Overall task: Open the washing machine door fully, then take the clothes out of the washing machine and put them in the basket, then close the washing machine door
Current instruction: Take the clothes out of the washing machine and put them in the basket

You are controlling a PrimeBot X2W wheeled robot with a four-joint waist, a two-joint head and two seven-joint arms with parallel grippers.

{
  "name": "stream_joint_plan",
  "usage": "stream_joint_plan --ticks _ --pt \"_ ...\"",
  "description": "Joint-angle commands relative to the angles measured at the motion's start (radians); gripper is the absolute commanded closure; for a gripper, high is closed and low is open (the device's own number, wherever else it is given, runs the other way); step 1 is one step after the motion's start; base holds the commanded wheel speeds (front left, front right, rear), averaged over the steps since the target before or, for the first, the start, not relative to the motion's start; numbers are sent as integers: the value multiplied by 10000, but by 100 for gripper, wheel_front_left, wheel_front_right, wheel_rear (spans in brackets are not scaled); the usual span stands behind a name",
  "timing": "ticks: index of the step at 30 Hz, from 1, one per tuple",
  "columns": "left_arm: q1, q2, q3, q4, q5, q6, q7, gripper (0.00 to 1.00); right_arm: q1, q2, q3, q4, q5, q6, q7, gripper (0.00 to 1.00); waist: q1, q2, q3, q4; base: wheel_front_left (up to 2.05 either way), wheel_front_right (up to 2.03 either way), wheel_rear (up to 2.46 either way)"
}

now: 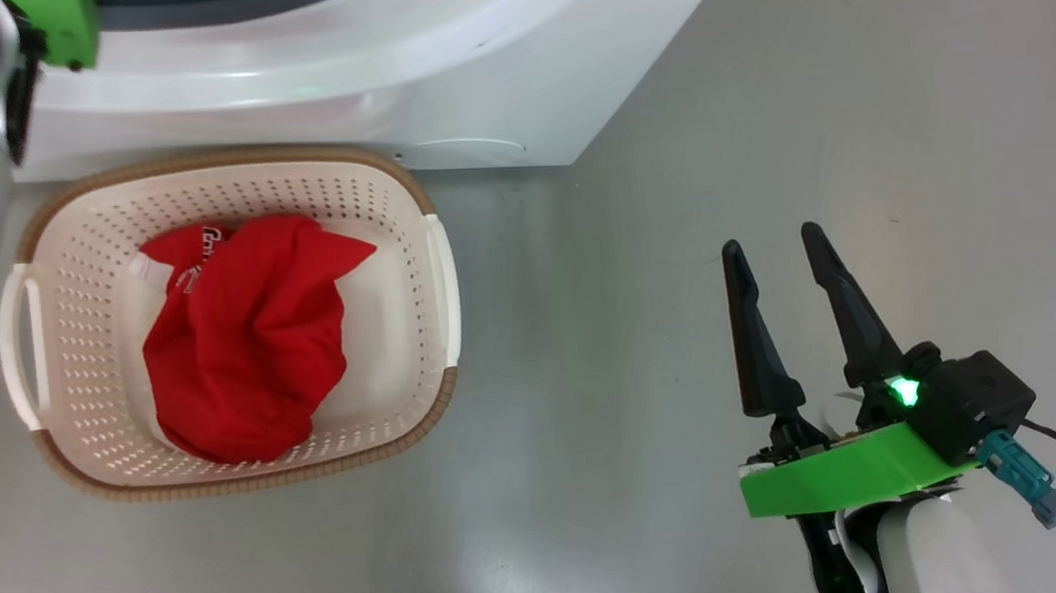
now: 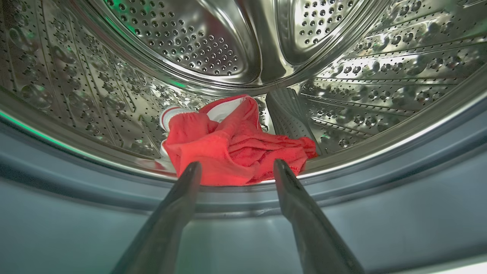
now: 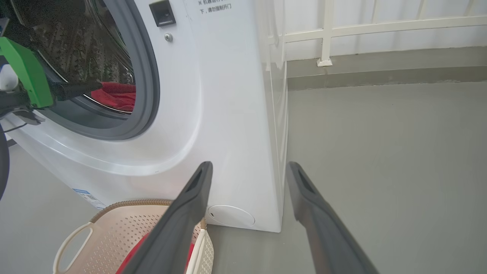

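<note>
One washing machine (image 1: 417, 51), white, front-loading. Its round mouth is uncovered and ringed by one grey gasket (image 3: 146, 76). It stands on a grey floor (image 1: 766, 84).

One steel drum (image 2: 190, 45), perforated.

One basket (image 1: 86, 283), cream with a brown rim, on the floor just in front of the machine's lower front.

Two red garments. One lies crumpled in the basket (image 1: 250, 343), with white lettering showing at its upper edge. The other is in the drum (image 2: 232, 152), at the bottom, up against the front lip, with white trim at its far side.

Two grippers:
- Left gripper (image 2: 236, 165): reaches into the mouth, fingers spread wide, tips at the near edge of the drum garment. Whether they touch the cloth I cannot tell. Nothing is clamped between them.
- Right gripper (image 1: 772, 241): fingers spread wide, holding nothing, over bare floor well to the right of the basket.

View notes:
- The left wrist view gives the drum's inside and the garment there. From the head view, that part of the machine is a dark curve.
- The right wrist view gives the machine's side panel, a blue sticker (image 3: 87, 196) low on its front, a round cover (image 3: 231, 215) and a white railing (image 3: 361, 28) behind.
- The head view gives the basket's whole contents from above.
</note>
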Motion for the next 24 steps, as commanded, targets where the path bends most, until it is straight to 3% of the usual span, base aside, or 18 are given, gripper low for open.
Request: stream_joint_plan --ticks 1,24 --pt "-329 512 34 -98 115 111 -46 0 -2 101 280 -194 -45 16 -48 0 0 0 86 -109 0 0 0" --pt "-780 1297 -475 357 225 650 249 0 -100 283 584 -233 15 16 -48 0 0 0 395 -704 0 0 0"
